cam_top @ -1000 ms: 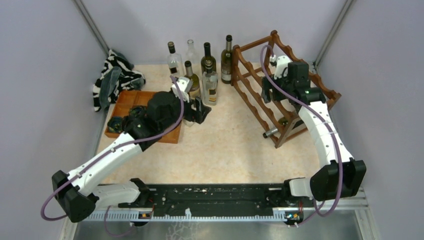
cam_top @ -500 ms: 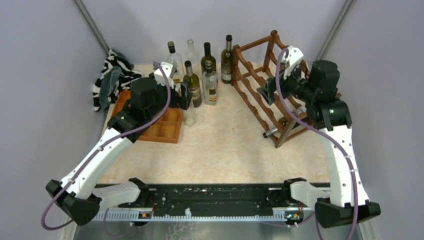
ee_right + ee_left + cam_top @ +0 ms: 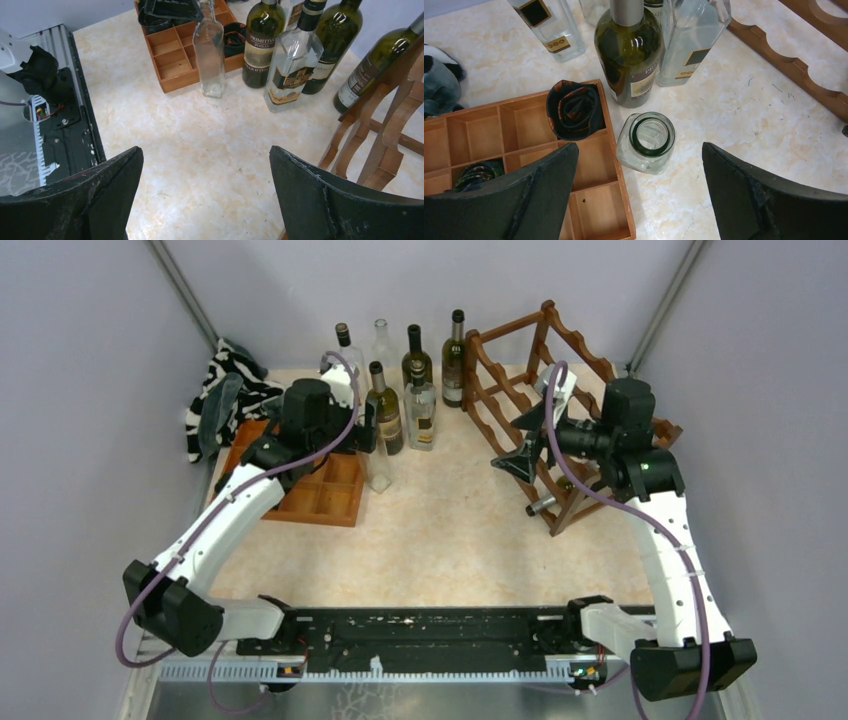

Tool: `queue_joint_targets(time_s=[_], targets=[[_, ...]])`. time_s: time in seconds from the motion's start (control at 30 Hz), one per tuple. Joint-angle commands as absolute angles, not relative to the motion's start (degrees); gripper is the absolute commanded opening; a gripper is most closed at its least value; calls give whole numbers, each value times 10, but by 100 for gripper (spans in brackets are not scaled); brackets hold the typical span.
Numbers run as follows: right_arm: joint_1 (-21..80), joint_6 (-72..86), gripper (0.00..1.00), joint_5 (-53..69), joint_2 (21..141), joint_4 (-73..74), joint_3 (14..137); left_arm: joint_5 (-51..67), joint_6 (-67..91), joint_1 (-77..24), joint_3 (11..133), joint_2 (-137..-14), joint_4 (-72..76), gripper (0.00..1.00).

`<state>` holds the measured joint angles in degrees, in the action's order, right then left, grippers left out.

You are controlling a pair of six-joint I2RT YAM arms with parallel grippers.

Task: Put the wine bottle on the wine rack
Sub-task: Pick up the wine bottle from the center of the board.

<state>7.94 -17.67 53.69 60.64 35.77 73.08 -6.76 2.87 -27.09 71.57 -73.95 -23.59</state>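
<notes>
As the right arm has drawn back within the last second, the overhead view suggests one storing step is done. A wine bottle [image 3: 545, 504] lies on its side in a low tier of the wine rack [image 3: 490, 375], its capped neck poking out past the rack's near end. The right gripper [image 3: 515, 443], which was reaching into the rack a second ago, now hangs just outside the rack's front rails with its fingers spread and nothing in them. Well apart from the rack, the left gripper [image 3: 367, 432] has come down a little and hovers over a small clear bottle [image 3: 379, 470]. That bottle stands upright, with a cluster of standing bottles [image 3: 419, 410] between it and the rack.

From the left wrist, the clear bottle's open mouth [image 3: 648, 140] sits between the left gripper's [image 3: 638, 146] wide-apart fingers, which touch nothing. A green bottle [image 3: 629, 55] stands just behind it and the compartment tray [image 3: 616, 165] just beside it, on the side away from the rack.

From the right wrist, the right gripper [image 3: 205, 150] is likewise released over bare table, with the rack's legs [image 3: 385, 145] at the edge of view. The stored bottle does not show here.

With both sets of fingers free, the stored bottle seems to rest on its own. The left arm looks placed to pick up the clear bottle if more are to follow.
</notes>
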Motion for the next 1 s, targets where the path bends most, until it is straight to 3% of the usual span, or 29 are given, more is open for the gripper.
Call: queue_joint_targets(time_s=[0.0, 0.1, 0.3, 0.4, 0.5, 0.57, 0.63, 0.97], targets=[[77, -179, 95, 566, 595, 318, 724, -39, 10, -267, 740, -757, -242, 97], [77, -167, 95, 566, 596, 305, 714, -32, 8, -267, 749, -779, -248, 90], [77, -162, 95, 567, 595, 297, 702, -58, 5, -267, 788, -833, -287, 66], [77, -162, 95, 567, 595, 294, 698, -53, 5, -267, 798, -841, -292, 45], [77, -159, 95, 568, 595, 292, 696, -33, 5, -267, 806, -848, -298, 32], [78, -159, 95, 569, 595, 293, 695, -15, -5, -267, 815, -850, -307, 11], [78, -162, 95, 567, 595, 296, 695, 19, -9, -267, 818, -840, -311, 0], [80, -217, 95, 605, 601, 300, 657, 289, 111, -267, 711, -726, -177, 0]])
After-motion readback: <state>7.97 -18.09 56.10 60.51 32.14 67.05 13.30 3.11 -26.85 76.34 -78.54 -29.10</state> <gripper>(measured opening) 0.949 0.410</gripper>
